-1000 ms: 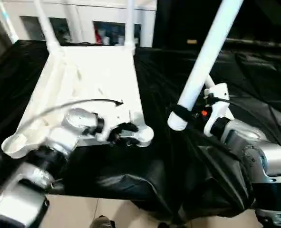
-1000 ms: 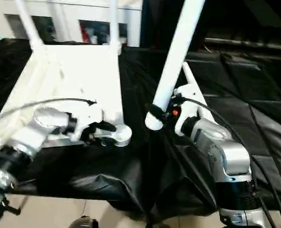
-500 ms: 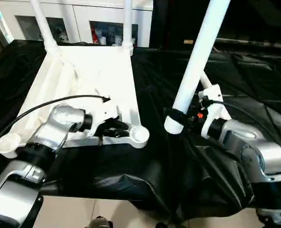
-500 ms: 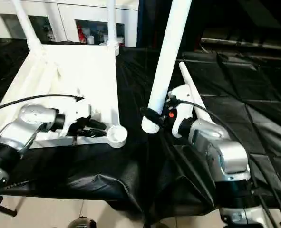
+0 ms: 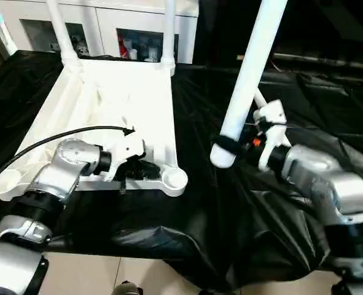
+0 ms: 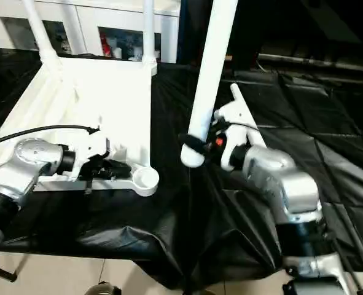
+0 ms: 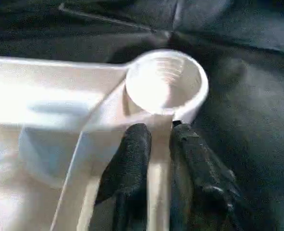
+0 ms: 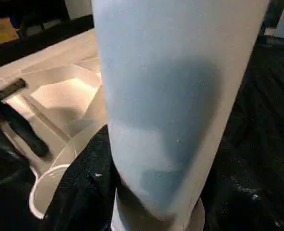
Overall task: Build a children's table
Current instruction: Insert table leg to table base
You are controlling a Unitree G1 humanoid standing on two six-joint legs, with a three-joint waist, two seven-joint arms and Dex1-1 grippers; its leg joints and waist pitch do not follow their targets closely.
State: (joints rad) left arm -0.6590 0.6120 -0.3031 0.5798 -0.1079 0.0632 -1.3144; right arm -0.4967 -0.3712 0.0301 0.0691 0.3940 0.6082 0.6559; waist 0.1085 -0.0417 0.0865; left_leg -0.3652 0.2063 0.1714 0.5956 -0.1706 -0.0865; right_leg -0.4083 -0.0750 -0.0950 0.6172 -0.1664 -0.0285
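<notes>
Your left claw [image 7: 154,144] pinches the table top's [image 5: 126,104] near rim beside the empty corner socket [image 5: 174,180], top at 11 o'clock on the bench [image 5: 304,110]. Your right claw [image 5: 233,149] holds a leg [image 5: 249,80] upright at 1 o'clock, its base clear of the socket.

A wrinkled black cloth [image 5: 242,221] is covering the counter, draping over its near edge at the bottom of the frame. A white cabinet with glass doors [image 5: 107,31] is standing along the upper left. Pale floor tiles [image 5: 107,276] are showing at lower left
</notes>
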